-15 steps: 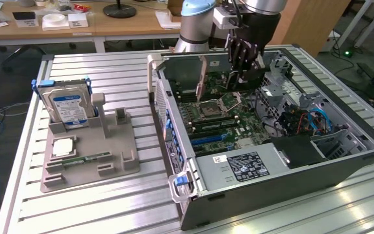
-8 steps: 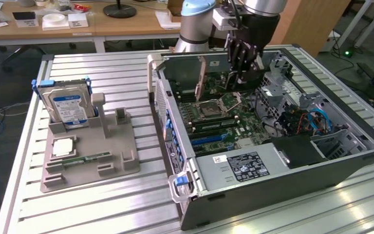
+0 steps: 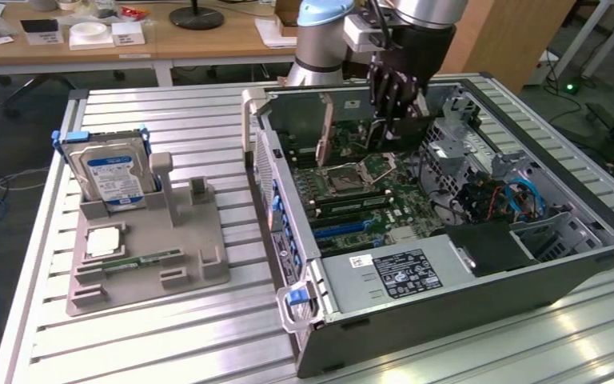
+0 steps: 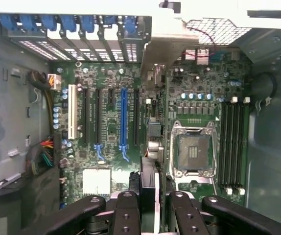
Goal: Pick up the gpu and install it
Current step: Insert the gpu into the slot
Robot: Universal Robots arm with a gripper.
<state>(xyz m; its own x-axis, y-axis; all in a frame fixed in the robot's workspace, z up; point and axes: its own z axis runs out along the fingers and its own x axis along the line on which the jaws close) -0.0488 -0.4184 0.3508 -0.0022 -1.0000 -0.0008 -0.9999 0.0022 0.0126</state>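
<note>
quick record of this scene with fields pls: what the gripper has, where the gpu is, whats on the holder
holding: gripper shut on the gpu
gripper place: inside the open computer case
gpu pose: on edge over the motherboard, silver bracket toward the rear slot openings
gpu seated: cannot tell
holder: grey holder at the exterior view's left of the case
on holder: hard drive upright; memory stick standing on its long edge

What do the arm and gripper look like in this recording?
The arm has silver-grey tube segments with a light blue joint cap. The gripper is black, with jointed linkage fingers studded with round pivot pins.
</note>
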